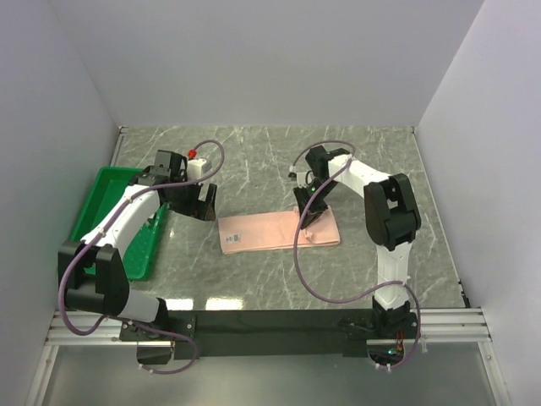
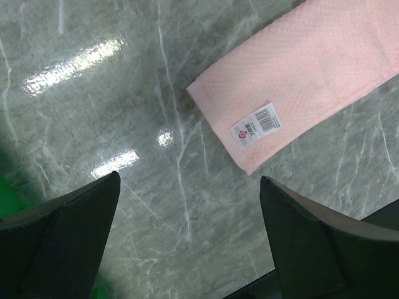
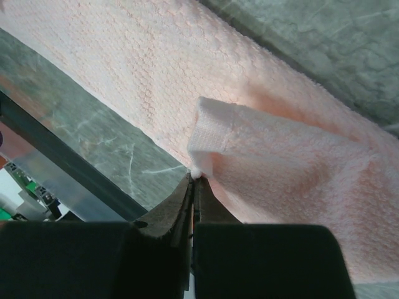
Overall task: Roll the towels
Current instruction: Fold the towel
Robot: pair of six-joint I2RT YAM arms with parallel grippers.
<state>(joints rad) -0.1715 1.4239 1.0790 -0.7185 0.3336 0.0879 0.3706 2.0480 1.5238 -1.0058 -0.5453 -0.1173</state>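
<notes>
The right gripper (image 3: 194,176) pinches a raised corner of the pink towel (image 3: 124,75). The left gripper (image 2: 190,180) hovers above the table (image 2: 93,112), fingers spread.

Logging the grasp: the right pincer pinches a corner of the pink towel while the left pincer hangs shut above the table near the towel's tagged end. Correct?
Not quite: the left pincer hangs open, not shut; the left wrist view shows its fingers spread wide above the table near the tagged end of the pink towel. The rest holds.

green plastic tray (image 1: 95,203) at the left edge of a grey marbled table (image 1: 254,156)
</notes>
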